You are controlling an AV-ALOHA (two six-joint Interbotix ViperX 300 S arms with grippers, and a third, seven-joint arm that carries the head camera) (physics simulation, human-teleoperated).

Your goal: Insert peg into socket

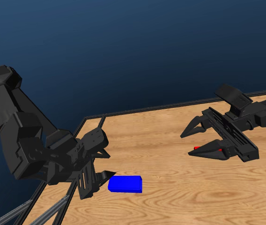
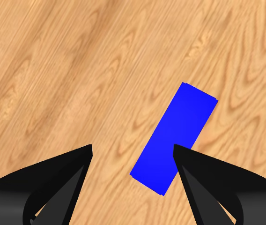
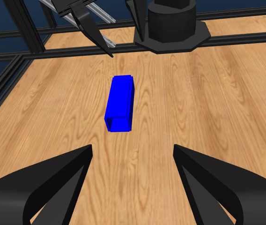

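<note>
Here my left claw sits low at the lower left of the head frame, its jaws spread wide and holding nothing, with the socket lying flat on the table just to the right of the lower jaw tip. In my left wrist picture the socket runs diagonally through the middle right of the frame, and one of my jaws overlaps its long edge near the lower end, so the block lies off to one side of the gap and not squarely between the jaws; whether that jaw touches it I cannot tell. My right claw is at the right of the head frame, its jaws also wide apart and gripping nothing. The peg shows only as small red slivers beside and behind the lower right jaw, at the middle right of the head frame; most of it is hidden, so I cannot tell how it lies. In my right wrist picture the socket sits in the centre of the frame, well beyond my spread jaws, its hollow end turned toward the camera, and my left claw appears at the top, beyond the block.
</note>
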